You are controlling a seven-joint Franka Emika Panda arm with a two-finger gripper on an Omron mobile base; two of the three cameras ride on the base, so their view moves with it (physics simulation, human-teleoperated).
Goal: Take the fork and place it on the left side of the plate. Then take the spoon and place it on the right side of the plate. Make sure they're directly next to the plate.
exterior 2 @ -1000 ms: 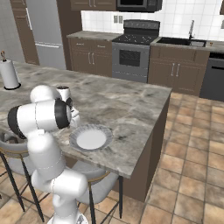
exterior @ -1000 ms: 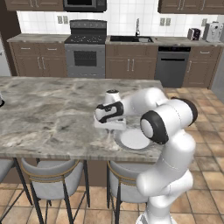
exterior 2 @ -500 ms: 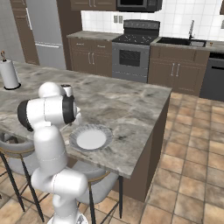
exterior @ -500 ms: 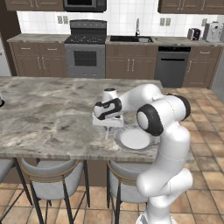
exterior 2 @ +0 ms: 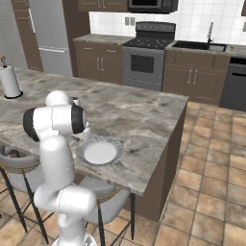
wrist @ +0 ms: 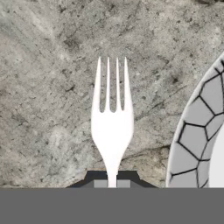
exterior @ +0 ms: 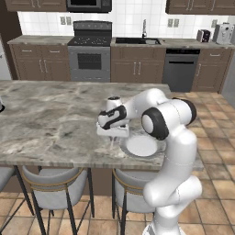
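My gripper (wrist: 112, 181) is shut on the handle of the pale fork (wrist: 111, 127), whose tines point away over the marble counter. The grey-rimmed plate (wrist: 197, 127) lies just to the right of the fork in the hand view. From the left base view, the gripper (exterior: 112, 134) hangs low over the counter just left of the plate (exterior: 142, 147), with the fork (exterior: 111, 144) dangling below it. In the right base view my arm covers the hand, and the plate (exterior 2: 99, 152) sits near the counter's front edge. The spoon is out of view.
A paper towel roll (exterior 2: 9, 81) stands on the counter's far left. Grey stools (exterior: 55, 186) sit under the counter's near edge. The marble counter (exterior: 50, 119) stretches bare to the left of the plate.
The gripper has sunk a little toward the counter with the fork still in it, staying just left of the plate. The elbow has swung slightly.
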